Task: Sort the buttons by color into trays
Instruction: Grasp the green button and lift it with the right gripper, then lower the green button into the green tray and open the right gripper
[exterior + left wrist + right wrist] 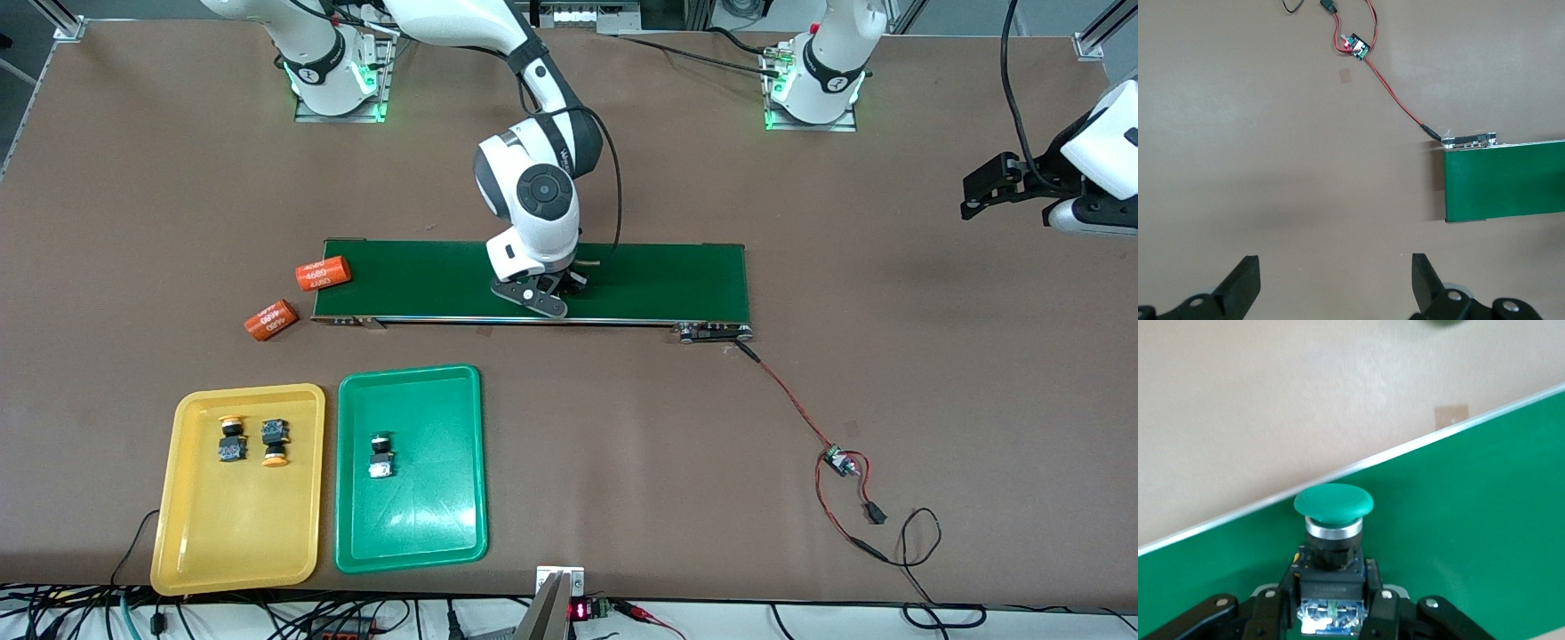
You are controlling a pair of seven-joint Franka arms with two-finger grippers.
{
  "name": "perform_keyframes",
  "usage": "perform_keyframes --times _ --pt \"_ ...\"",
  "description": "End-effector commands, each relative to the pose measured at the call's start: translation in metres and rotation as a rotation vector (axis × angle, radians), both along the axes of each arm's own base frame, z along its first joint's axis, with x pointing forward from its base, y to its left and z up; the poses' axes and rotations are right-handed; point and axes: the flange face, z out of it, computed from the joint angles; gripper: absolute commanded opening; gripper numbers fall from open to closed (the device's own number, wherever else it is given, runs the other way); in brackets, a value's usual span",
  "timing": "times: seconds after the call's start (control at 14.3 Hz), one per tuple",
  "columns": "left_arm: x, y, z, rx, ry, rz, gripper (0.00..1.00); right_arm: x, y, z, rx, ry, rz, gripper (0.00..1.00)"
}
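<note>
The step in hand is the pick-up of the last green button (pixel 1332 540) from the conveyor belt (pixel 667 284); the right claw (pixel 553 292) is down on the belt about midway along it, its fingers (pixel 1275 607) drawn in tight against the button's black-and-blue body, so the grasp looks made but the lift not yet begun; the button lies on the belt with its round green mushroom cap and silver collar pointing away from the claw, a pale blue terminal block showing between the fingers; the next move calls for a straight lift clear of the belt, then a carry toward the front camera to the green tray (pixel 449 524), where one green-capped button (pixel 380 455) already lies; the release should land beside that one, not on it; the yellow tray (pixel 200 542), beside the green one toward the right arm's end of the counter (pixel 889 427), holds both yellow-orange buttons (pixel 231 438), so that colour looks done; the left claw (pixel 1336 283) waits wide open and empty over bare counter.
</note>
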Motion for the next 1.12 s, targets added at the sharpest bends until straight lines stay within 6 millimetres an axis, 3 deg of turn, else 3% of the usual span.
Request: perform_keyframes --times 0.0,0.21,0.42,0.56,0.7,0.91,1.05 --pt "0.000 0.004 0.005 -0.005 0.015 -0.014 1.00 0.032 -0.010 0.039 0.046 -0.046 -0.008 0.01" --pt "-0.001 0.004 0.006 -0.006 0.017 -0.014 1.00 0.083 -0.052 0.082 0.033 -0.130 0.019 0.00" --pt "-0.001 0.004 0.006 -0.006 0.017 -0.014 1.00 0.141 -0.132 0.080 0.011 -0.149 0.145 0.00" --pt "-0.001 0.004 0.005 -0.005 0.019 -0.014 1.00 0.176 -0.174 0.074 -0.006 -0.191 0.233 0.00" --pt "-0.001 0.004 0.006 -0.006 0.017 -0.014 1.00 0.203 -0.192 0.053 -0.045 -0.247 0.313 0.00" --pt "-0.001 0.004 0.005 -0.005 0.019 -0.014 1.00 0.226 -0.188 0.018 -0.048 -0.334 0.365 0.00" --pt "-0.001 0.004 0.005 -0.005 0.019 -0.014 1.00 0.231 -0.193 0.005 -0.016 -0.320 0.383 0.00"
